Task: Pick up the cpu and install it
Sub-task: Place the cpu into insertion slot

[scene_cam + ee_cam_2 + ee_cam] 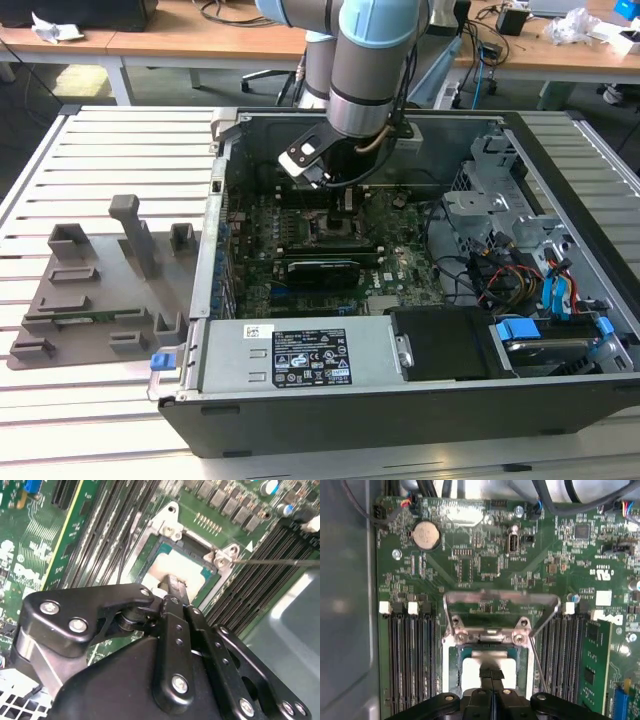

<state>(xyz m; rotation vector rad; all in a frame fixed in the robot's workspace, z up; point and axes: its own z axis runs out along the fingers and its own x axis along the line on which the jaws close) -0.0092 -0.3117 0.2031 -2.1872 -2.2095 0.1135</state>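
The cpu (482, 664) (186, 566), a pale silver square, lies flat inside the open socket (456, 657) on the green motherboard (390, 262). The socket's metal load frame (500, 598) stands flipped up beyond it, and the thin lever (539, 662) sticks out beside it. My gripper (490, 674) (172, 586) hangs straight over the chip with its two black fingers pressed together. Their tips sit on or just above the chip's top, and I cannot tell whether they touch it. In the exterior view the gripper (343, 203) reaches down into the open computer case, hiding the chip.
Black memory slots (412, 665) flank the socket, and a green memory stick (594, 665) stands in one. Case walls (215, 215), a power supply (300, 355) and a drive cage with cables (520, 260) surround the board. A grey fixture tray (90, 290) lies at the exterior view's left.
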